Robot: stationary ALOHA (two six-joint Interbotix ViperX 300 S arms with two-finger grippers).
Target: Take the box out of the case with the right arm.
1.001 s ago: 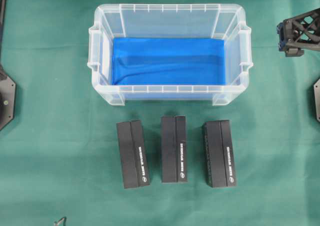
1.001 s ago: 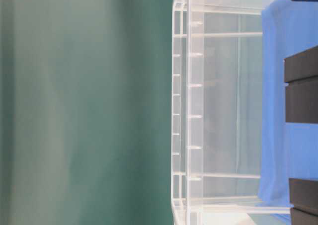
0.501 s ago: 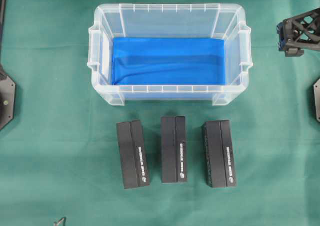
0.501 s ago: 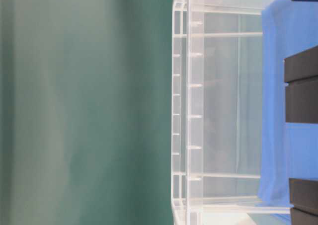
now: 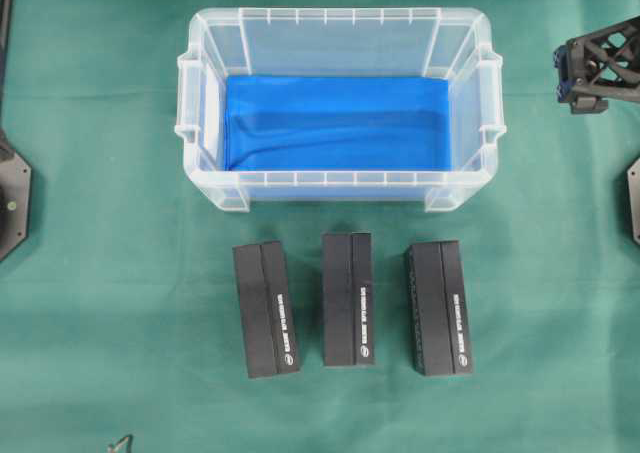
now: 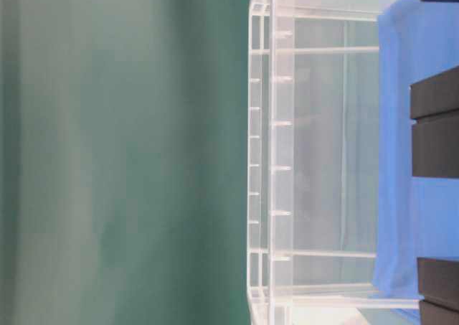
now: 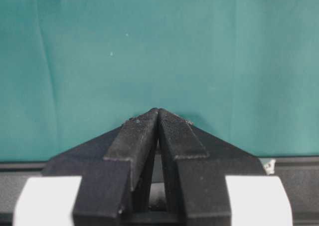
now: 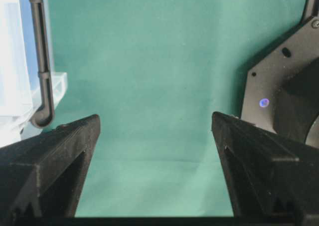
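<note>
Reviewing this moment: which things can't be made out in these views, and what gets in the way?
- White lettering on the three black boxes, overhead view: too small to read.
- Right gripper, overhead view: cut off by the right edge.
- Left gripper: absent from the overhead view, seen only by its own wrist camera.
- Case, table-level view: cut off top and bottom.

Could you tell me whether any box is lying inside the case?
No, the case holds only its blue lining.
</note>
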